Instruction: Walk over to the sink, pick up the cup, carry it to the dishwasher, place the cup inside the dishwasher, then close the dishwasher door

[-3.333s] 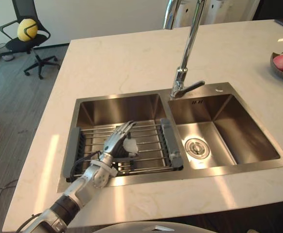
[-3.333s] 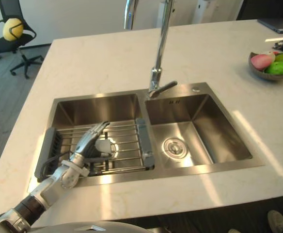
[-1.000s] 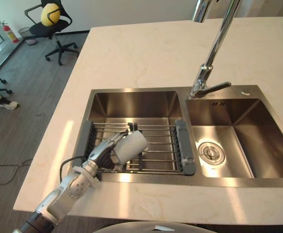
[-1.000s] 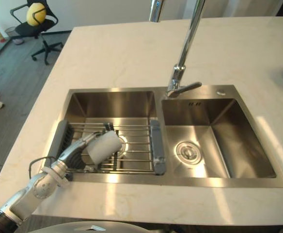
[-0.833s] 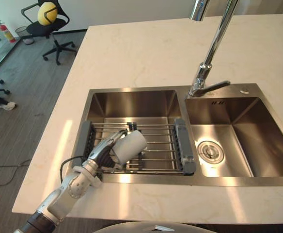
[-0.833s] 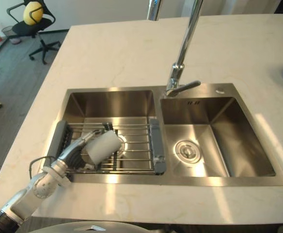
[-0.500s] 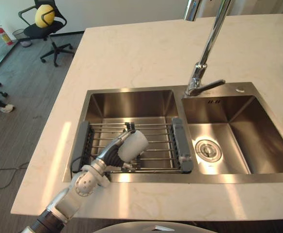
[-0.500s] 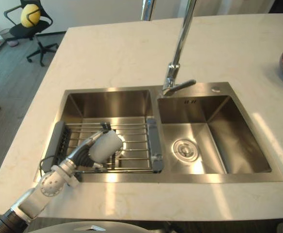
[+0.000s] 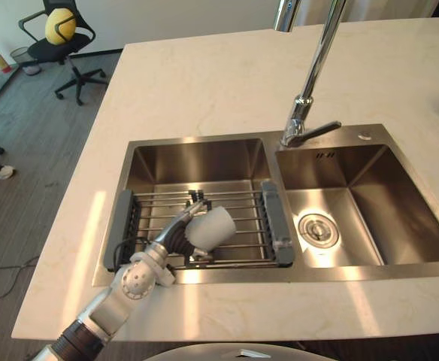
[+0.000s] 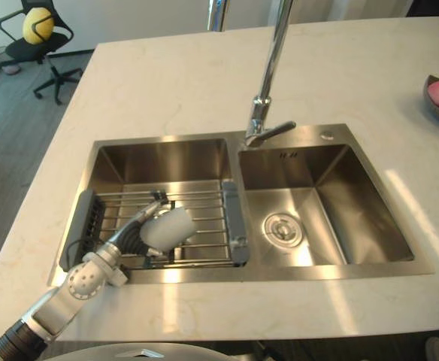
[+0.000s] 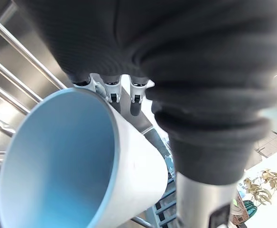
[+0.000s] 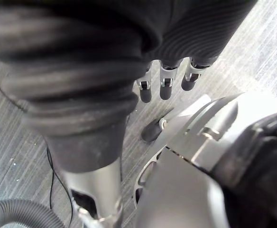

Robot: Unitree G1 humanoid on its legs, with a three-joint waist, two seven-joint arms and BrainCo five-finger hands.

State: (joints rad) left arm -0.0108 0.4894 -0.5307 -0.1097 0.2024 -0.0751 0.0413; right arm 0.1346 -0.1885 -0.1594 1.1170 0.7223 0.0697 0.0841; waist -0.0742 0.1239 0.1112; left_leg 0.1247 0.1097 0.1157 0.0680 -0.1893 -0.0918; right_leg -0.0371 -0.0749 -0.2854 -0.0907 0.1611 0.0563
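Pale stone countertop (image 9: 204, 90) surrounds a steel double sink (image 9: 370, 180). The left hand (image 9: 171, 239) has its fingers (image 9: 188, 218) open beside the white cup (image 9: 213, 227), which is tipped sideways, with a wire rack (image 9: 242, 204) beneath them. The right hand (image 12: 164, 80) hangs relaxed over the floor (image 12: 266, 42).

No text, label or number is legible anywhere.

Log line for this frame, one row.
phase: cup pickup at sink | left hand: open at cup, cup tilted over rack, left basin | right hand: idle, open
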